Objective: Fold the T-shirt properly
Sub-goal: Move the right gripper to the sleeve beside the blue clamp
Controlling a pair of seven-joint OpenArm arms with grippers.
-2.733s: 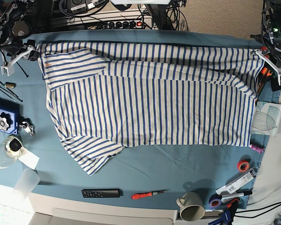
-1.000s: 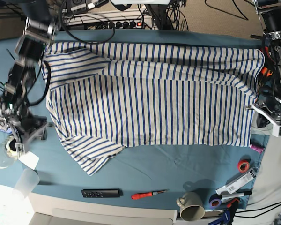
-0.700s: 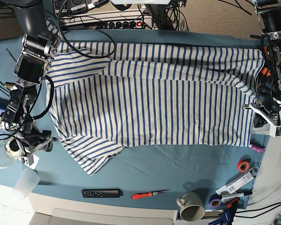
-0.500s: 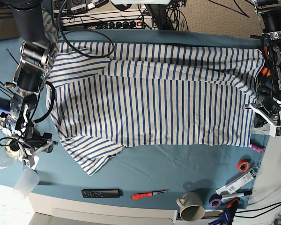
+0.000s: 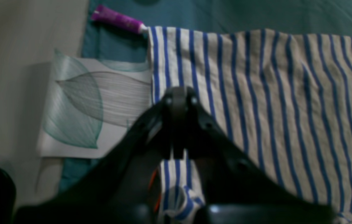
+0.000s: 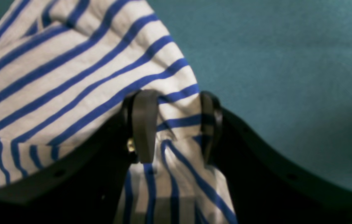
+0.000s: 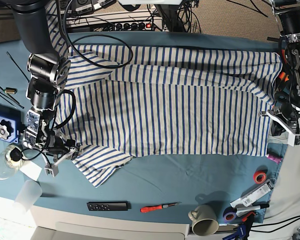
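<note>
The T-shirt (image 7: 165,105), white with thin blue stripes, lies spread across the blue table (image 7: 190,175), its upper part folded down over the body. My right gripper (image 7: 65,152) is at the lower-left sleeve. In the right wrist view this gripper (image 6: 176,124) stands open, and the sleeve's cloth (image 6: 85,77) runs between its two fingers (image 6: 141,124). My left gripper (image 7: 276,117) sits at the shirt's right edge. The left wrist view shows it (image 5: 179,99) shut, its tips over the striped hem (image 5: 163,62), with no cloth visibly pinched.
A leaf-print paper (image 5: 95,105) and a purple tube (image 5: 117,20) lie beside the right hem. Along the front edge sit a black remote (image 7: 107,205), a red screwdriver (image 7: 157,207), a mug (image 7: 205,225) and a tape roll (image 7: 260,176). A blue device (image 7: 4,127) and a plastic cup (image 7: 27,194) stand left.
My right arm has swung in from the table's left side, bringing its open gripper onto the lower-left sleeve. The left arm has stayed at the right edge.
</note>
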